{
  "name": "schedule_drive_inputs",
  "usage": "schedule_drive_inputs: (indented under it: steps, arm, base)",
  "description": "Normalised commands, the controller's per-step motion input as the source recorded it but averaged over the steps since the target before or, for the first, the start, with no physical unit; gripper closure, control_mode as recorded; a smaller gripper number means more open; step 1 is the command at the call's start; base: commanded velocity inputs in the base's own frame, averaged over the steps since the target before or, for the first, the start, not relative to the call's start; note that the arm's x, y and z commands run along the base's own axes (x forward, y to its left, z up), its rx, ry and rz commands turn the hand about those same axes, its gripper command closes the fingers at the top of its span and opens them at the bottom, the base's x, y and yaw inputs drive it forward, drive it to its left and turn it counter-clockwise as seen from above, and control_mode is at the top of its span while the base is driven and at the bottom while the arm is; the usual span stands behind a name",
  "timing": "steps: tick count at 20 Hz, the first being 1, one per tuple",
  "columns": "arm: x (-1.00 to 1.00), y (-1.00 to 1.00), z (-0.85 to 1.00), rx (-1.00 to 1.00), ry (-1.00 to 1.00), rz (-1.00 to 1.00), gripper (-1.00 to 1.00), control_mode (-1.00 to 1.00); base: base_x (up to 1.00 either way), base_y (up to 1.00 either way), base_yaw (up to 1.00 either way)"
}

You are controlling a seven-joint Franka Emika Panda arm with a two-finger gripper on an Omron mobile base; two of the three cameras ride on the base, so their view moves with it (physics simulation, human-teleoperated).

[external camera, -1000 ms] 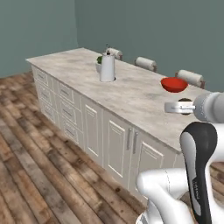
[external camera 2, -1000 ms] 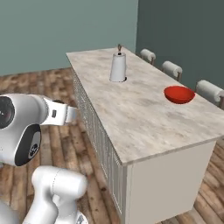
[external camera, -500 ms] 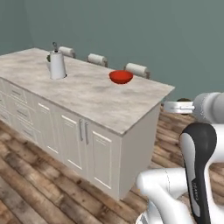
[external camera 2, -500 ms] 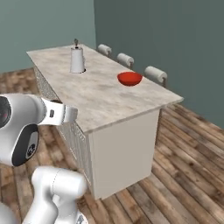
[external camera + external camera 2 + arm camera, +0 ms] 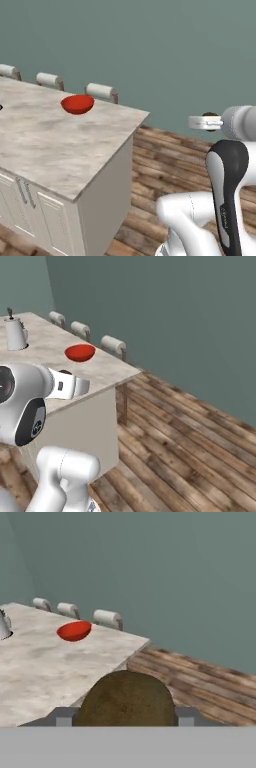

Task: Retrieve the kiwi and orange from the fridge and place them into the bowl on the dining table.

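Note:
My gripper is shut on the kiwi, a dark brown-olive fruit that bulges between the two fingertips. From the left base view, the gripper is held out level over the floor, right of the dining table, with the kiwi a dark spot in it. The red bowl stands near the table's far edge, well left of the gripper. It sits beyond the hand as the bowl and up left as the bowl. The orange and the fridge are out of view.
Stools line the table's far side against a teal wall. A white jug stands further along the tabletop. Wooden floor spreads to the right of the table's corner.
The whole picture has shifted: the base has moved, so the table slid left and its end corner and the floor came into view. The kiwi stays in the gripper.

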Motion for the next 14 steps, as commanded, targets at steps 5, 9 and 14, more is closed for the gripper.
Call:
schedule_drive_inputs:
  steps: [5, 9, 14]
  arm:
    - [0.0, 0.0, 0.0, 0.0, 0.0, 0.0, 1.0, 1.0]
    - [0.0, 0.0, 0.0, 0.0, 0.0, 0.0, 1.0, 1.0]
    - [0.0, 0.0, 0.0, 0.0, 0.0, 0.0, 1.0, 1.0]
  base:
    - [1.0, -0.94, -0.33]
    - [1.0, -0.81, -0.19]
    - [1.0, -0.98, 0.09]
